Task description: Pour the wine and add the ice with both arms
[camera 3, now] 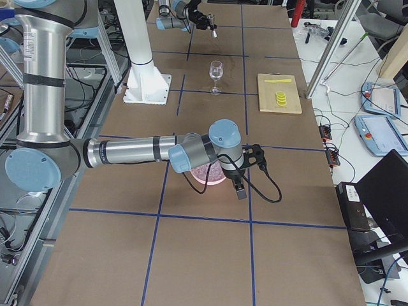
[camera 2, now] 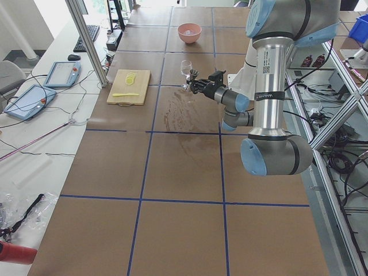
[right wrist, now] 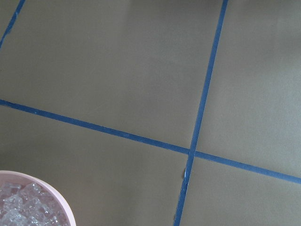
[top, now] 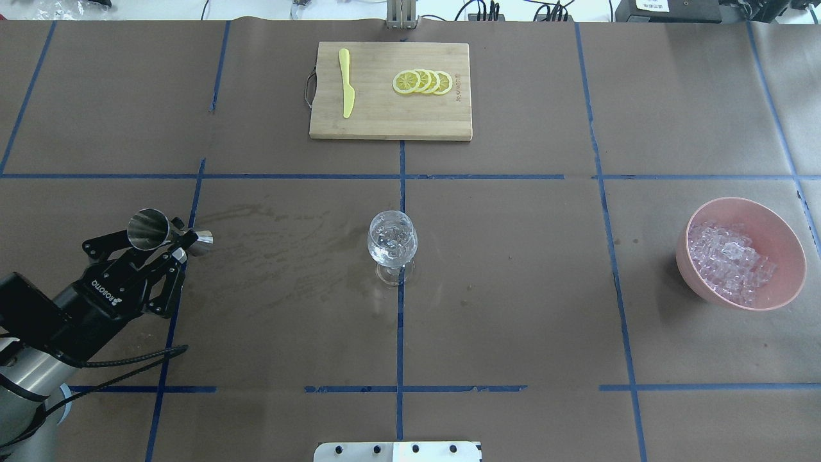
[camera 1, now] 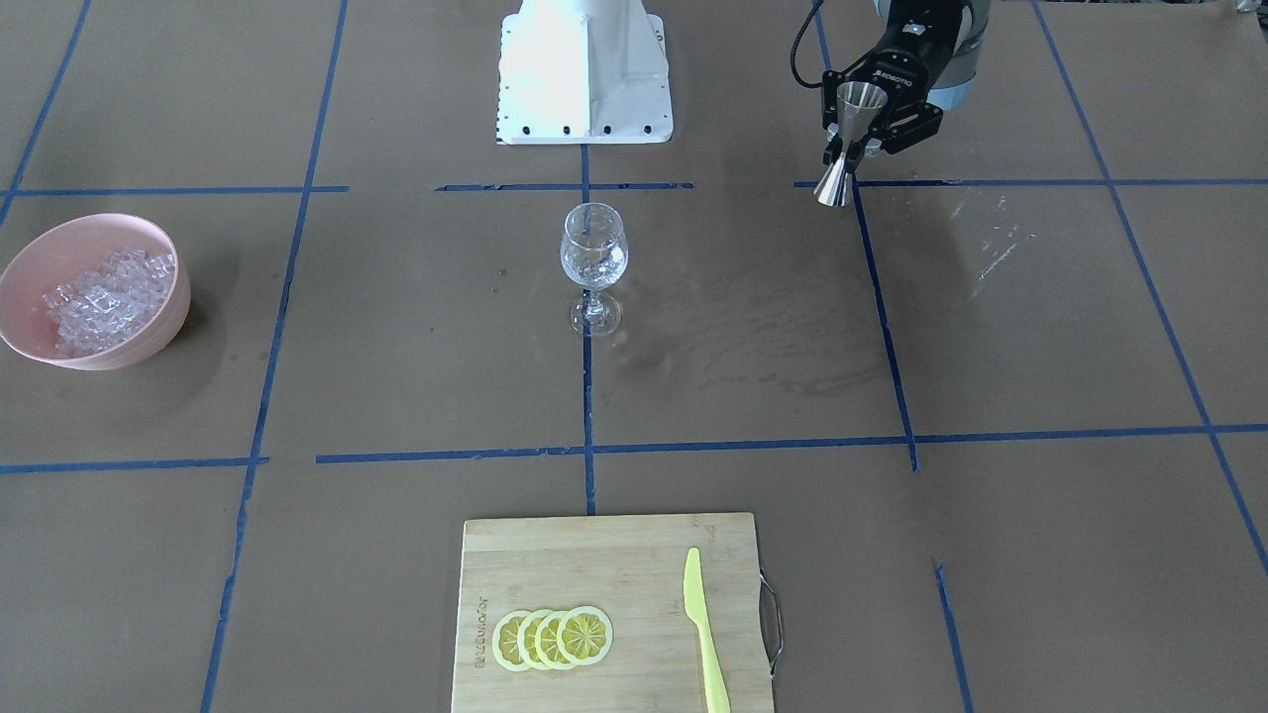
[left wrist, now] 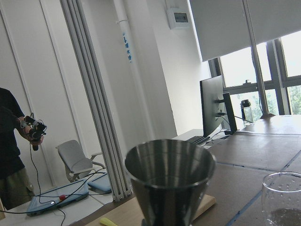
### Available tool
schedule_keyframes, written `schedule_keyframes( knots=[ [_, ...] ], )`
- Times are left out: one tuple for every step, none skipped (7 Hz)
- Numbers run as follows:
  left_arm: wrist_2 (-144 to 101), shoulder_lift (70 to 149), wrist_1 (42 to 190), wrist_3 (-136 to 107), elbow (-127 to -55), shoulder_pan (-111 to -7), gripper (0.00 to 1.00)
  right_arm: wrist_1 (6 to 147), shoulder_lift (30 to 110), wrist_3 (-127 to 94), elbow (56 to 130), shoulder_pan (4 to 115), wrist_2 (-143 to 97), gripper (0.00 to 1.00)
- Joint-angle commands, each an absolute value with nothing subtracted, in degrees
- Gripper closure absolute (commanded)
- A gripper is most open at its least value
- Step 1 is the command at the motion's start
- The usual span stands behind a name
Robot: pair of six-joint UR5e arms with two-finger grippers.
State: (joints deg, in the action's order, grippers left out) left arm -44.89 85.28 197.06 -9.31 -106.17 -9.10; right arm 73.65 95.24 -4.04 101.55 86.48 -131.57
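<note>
The jigger (top: 149,230) is held upright at its waist by the left fingers (top: 176,260), well apart from the glass (top: 392,239). It should be carried away from the glass, then lowered. Ice (top: 728,260) lies in the bowl (top: 794,256). The right fingers are empty; whether they are open or closed cannot be told.

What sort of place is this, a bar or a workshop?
Most likely a robotics lab: a table gridded with blue tape, jointed robot arms, the left claw gripping a steel jigger, and control tablets on the side bench.
</note>
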Motion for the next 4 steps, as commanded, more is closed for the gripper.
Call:
schedule_keyframes(
  knots=[
    [-45.0,81.6,196.6,-14.1,-103.6,-9.1,1.0,73.7,95.4,-4.0,101.7,86.5,-131.6,0.0],
    [-45.0,79.5,196.1,-16.1,-102.9,-9.1,1.0,73.7,95.4,-4.0,101.7,86.5,-131.7,0.0],
    [-45.2,78.0,196.0,-20.4,-101.7,-9.1,1.0,73.7,95.5,-4.0,101.7,86.5,-131.7,0.0],
    [-45.2,78.0,196.7,-22.3,-98.8,-9.1,1.0,73.7,95.6,-4.0,101.7,86.5,-131.6,0.0]
  ],
)
